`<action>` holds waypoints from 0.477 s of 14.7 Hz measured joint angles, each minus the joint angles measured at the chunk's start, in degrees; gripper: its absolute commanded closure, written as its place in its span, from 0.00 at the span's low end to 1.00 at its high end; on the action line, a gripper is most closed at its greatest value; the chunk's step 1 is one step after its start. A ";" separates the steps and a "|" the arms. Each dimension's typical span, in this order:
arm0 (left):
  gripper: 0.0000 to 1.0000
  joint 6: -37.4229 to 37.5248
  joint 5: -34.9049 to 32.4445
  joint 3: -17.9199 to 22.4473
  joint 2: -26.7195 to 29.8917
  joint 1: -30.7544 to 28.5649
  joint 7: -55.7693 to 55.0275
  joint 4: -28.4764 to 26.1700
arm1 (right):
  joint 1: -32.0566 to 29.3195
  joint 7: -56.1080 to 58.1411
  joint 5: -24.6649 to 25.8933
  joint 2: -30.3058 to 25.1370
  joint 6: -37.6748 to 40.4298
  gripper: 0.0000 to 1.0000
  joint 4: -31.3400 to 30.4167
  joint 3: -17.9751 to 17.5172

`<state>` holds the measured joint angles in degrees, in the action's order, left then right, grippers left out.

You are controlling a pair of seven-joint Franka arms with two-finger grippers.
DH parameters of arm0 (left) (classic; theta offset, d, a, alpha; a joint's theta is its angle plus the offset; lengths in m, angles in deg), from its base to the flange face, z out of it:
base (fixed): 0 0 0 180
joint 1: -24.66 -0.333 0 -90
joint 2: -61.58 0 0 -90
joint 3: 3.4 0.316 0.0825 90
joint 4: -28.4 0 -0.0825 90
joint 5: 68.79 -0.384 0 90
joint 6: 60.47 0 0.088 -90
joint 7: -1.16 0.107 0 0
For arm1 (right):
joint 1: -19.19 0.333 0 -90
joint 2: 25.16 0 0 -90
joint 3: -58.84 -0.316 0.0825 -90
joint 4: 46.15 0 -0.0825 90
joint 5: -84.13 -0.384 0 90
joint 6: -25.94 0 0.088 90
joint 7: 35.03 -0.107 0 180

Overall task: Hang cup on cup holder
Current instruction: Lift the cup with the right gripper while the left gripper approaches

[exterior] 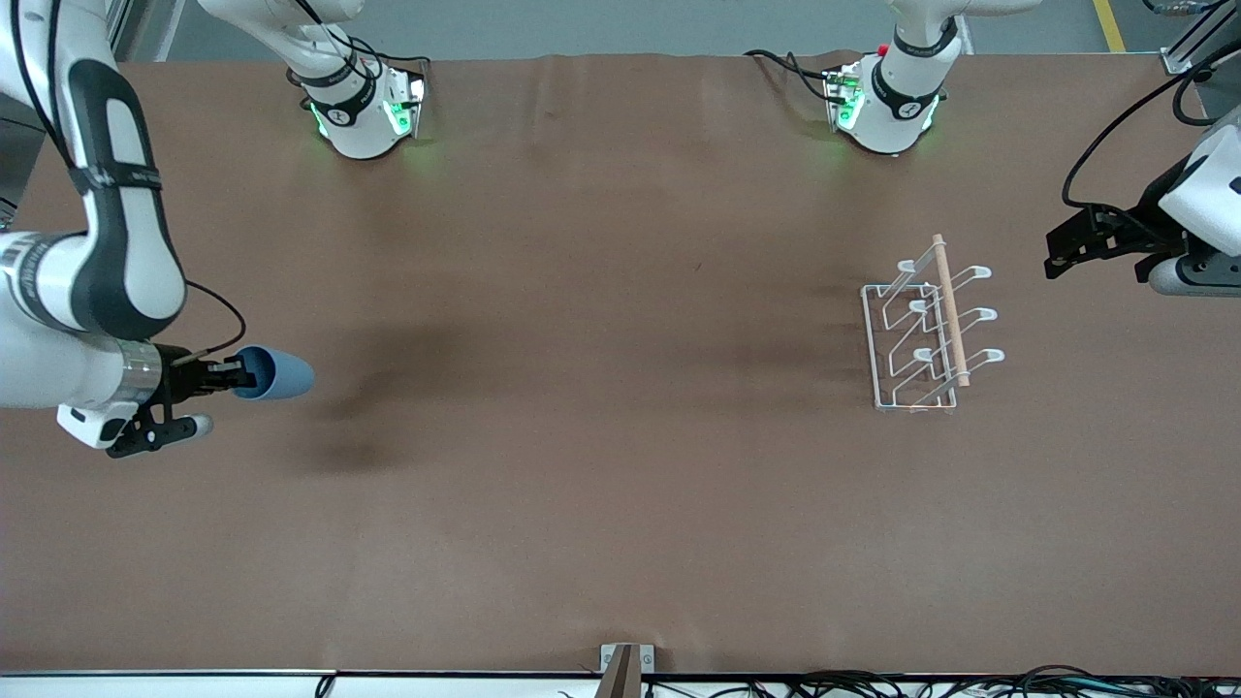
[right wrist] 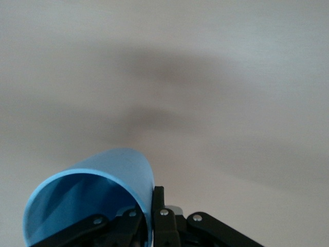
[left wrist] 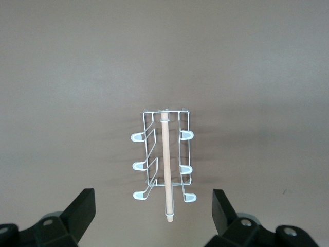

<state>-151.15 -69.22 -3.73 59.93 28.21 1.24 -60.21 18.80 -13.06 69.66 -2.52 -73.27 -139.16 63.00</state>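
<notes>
my right gripper [exterior: 225, 376] is clamped on the rim of the light blue cup [exterior: 276, 374], one finger inside and one outside, holding it sideways in the air over the brown table [exterior: 601, 485] at the right arm's end. the white wire cup holder [exterior: 926, 325] stands well apart, toward the left arm's end, every prong bare. my left gripper [left wrist: 154, 213] waits above the holder, fingers apart. pickup looks done; carrying and hanging remain.

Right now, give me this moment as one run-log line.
right tool: shut on blue cup rim, lifted over right arm's table end | left tool: open, waiting above wire cup holder | cup not yet hung
</notes>
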 measured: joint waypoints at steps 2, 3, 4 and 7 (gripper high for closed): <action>0.00 0.00 0.00 -0.14 0.00 0.12 0.16 0.01 | 1.77 -3.30 -8.53 -0.01 4.08 1.00 1.12 -1.05; 0.02 0.00 0.00 -0.40 0.00 0.16 0.55 0.01 | 2.63 -5.63 -12.72 0.10 4.74 1.00 1.12 -2.25; 0.02 0.00 0.00 -0.82 0.00 0.19 1.74 0.01 | 3.30 -7.92 -16.34 0.24 4.79 1.00 1.14 -3.91; 0.02 0.00 0.00 -2.21 -0.03 0.46 8.88 0.00 | 4.18 -11.23 -26.03 0.38 4.68 1.00 2.01 -9.82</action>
<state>-151.15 -69.22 -5.93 59.89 28.66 10.12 -60.20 22.98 -24.30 43.63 -2.14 -68.59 -137.15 53.18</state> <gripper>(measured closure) 0.018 0.956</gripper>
